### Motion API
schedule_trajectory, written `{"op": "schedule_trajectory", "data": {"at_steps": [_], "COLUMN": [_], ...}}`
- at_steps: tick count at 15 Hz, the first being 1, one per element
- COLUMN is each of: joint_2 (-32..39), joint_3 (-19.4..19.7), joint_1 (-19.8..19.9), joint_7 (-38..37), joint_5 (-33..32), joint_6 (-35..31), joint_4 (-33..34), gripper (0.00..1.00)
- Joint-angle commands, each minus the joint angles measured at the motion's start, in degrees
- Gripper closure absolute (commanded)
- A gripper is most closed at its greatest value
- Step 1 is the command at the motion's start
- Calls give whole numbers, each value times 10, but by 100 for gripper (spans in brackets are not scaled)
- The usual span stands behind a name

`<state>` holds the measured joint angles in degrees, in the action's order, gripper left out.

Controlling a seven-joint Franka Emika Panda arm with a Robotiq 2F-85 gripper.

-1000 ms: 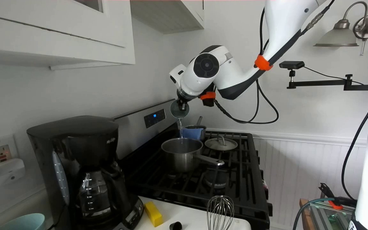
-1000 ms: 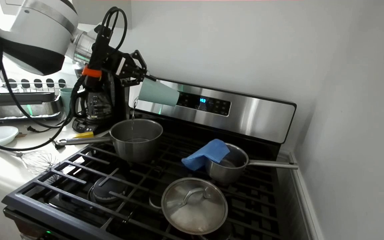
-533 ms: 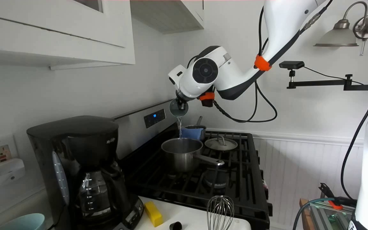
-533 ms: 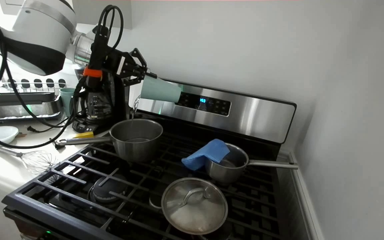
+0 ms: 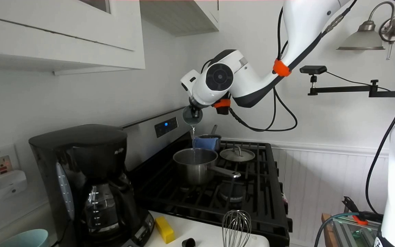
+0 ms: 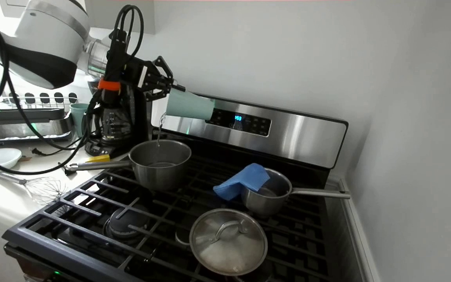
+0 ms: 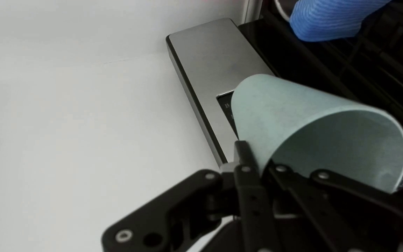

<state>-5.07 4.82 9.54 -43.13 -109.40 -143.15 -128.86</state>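
My gripper (image 7: 258,159) is shut on the wall of a pale green cup (image 7: 289,101), near its rim. One finger is outside the cup and the other is inside its mouth. The cup lies tilted on its side, and shows in both exterior views (image 5: 187,118) (image 6: 190,105). A thin stream of clear water (image 6: 159,131) falls from its mouth into a steel pot (image 6: 159,175) on the stove. The stream also shows in an exterior view (image 5: 193,134). The cup hangs above the pot (image 5: 192,174), apart from it. The pot's inside is only partly seen.
A smaller pan (image 6: 266,203) with a blue cloth (image 6: 245,180) over its rim and a steel lid (image 6: 229,246) stand on the stove. The stove's back panel (image 6: 303,133) is behind the cup. A coffee maker (image 5: 81,147), yellow sponge-like block (image 5: 165,230) and whisk (image 5: 237,226) are on the counter.
The cup has tipped slightly further, its base rising, and has shifted a little with the arm. Water runs in all frames; the stream's shape varies. The pot, pan and lid have not moved.
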Motion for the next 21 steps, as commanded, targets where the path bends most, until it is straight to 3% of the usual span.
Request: {"op": "schedule_trajectory", "data": {"at_steps": [1,5,12,17,21], "joint_2": [0,2,3,-5,-23], "joint_3": [16,25,32,37,38], "joint_1": [-12,-10,-7,-6,-13], "joint_7": [5,38,140,252,376], "joint_5": [6,68,266,442,628], "joint_6": [6,-9,-28,-35,-28], "joint_4": [1,3,10,17,19], "gripper": [99,99,99,99,99]}}
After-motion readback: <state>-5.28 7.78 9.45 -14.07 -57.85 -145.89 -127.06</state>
